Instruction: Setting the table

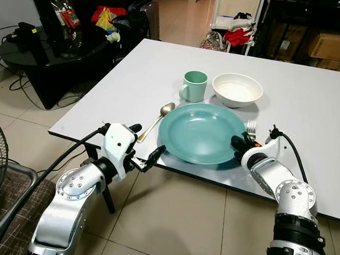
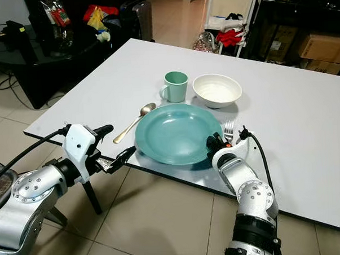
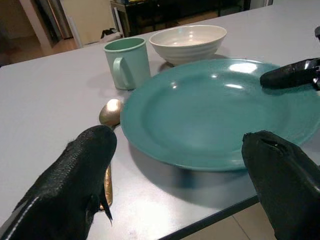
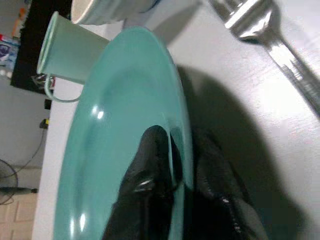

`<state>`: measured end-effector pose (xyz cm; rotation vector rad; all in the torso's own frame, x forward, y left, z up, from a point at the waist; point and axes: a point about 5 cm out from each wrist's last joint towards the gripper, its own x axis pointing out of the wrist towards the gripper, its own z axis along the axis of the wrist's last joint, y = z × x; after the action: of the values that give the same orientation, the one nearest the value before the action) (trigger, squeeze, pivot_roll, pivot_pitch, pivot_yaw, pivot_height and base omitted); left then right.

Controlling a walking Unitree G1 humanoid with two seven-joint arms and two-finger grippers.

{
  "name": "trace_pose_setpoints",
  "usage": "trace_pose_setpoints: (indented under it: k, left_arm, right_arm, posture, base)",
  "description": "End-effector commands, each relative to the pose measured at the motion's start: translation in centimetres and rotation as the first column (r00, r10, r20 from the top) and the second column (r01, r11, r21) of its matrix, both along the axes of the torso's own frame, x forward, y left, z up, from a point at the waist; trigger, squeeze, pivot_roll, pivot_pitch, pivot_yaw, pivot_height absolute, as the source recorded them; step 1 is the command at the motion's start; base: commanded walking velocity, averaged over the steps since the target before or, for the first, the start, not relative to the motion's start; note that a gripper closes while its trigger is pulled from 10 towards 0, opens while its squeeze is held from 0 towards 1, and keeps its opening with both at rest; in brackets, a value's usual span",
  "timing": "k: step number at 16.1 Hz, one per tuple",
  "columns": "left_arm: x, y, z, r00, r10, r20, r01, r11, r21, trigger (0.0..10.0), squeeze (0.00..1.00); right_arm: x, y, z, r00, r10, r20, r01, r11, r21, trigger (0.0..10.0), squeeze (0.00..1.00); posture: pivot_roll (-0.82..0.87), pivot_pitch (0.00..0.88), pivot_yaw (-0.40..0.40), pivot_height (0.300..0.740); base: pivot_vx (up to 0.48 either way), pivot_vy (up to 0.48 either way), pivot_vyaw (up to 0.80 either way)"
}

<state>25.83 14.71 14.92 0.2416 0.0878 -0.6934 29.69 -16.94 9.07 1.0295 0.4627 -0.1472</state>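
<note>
At the near edge of the white table (image 1: 128, 78), taking the teal plate (image 1: 201, 132) as the clock's centre, the left gripper (image 1: 141, 145) hangs at about eight o'clock, just off the table's edge and well above the plate's rim. Its two black fingers (image 3: 75, 185) are spread wide and grasp nothing; in the left wrist view the plate sits between and beyond them. A gold spoon (image 1: 156, 120) lies at nine to ten o'clock, just beside the plate, bowl end toward the far side. At twelve o'clock stands a teal mug (image 1: 194, 86), handle turned leftward, and at one o'clock a white bowl (image 1: 237, 89) sits close to the mug. A silver fork (image 1: 251, 126) lies at three o'clock, just beside the plate, tines pointing away. At four o'clock the right gripper (image 1: 242, 143) is clamped on the plate's near right rim; the right wrist view shows one finger (image 4: 150, 170) above the rim and one below.
</note>
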Motion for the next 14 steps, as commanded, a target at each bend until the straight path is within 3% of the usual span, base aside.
trace_pose_setpoints:
  k: [1, 5, 11, 12, 14]
  left_arm:
    - [-0.1, -0.2, 0.2, 1.000, -0.018, 0.004, 0.018, 1.000, 0.008, 10.0, 0.00]
    - [-0.1, -0.2, 0.2, 1.000, -0.018, 0.000, 0.018, 1.000, 0.009, 10.0, 0.00]
    - [-0.3, -0.6, 0.0, 1.000, -0.020, -0.012, 0.019, 1.000, -0.006, 10.0, 0.00]
    - [-0.1, -0.7, 0.0, 1.000, -0.018, -0.011, 0.018, 1.000, -0.017, 10.0, 0.00]
    - [0.4, -0.7, 0.2, 1.000, 0.026, -0.002, -0.026, 0.999, -0.039, 10.0, 0.00]
  right_arm:
    - [0.4, -0.1, 0.2, 1.000, -0.004, 0.016, 0.004, 1.000, 0.006, 10.0, 1.00]
    - [0.2, -0.5, -0.2, 1.000, -0.028, 0.009, 0.028, 1.000, 0.013, 10.0, 1.00]
    - [-3.7, -2.7, 3.0, 0.997, -0.053, 0.061, 0.063, 0.983, -0.174, 10.0, 1.00]
    - [-4.5, -3.4, 3.8, 0.997, -0.044, 0.068, 0.060, 0.966, -0.253, 10.0, 1.00]
    - [-5.2, -3.6, 5.0, 0.994, -0.031, 0.105, 0.063, 0.949, -0.307, 10.0, 1.00]
  posture:
    - [0.04, 0.000, -0.040, 0.740]
    - [0.04, 0.000, -0.037, 0.740]
    - [0.01, 0.000, -0.006, 0.740]
    - [0.00, 0.000, 0.010, 0.740]
    - [-0.02, 0.000, 0.025, 0.740]
  base:
    - [0.000, 0.000, 0.00]
    - [0.000, 0.000, 0.00]
    - [0.000, 0.000, 0.00]
    - [0.000, 0.000, 0.00]
    - [0.000, 0.000, 0.00]
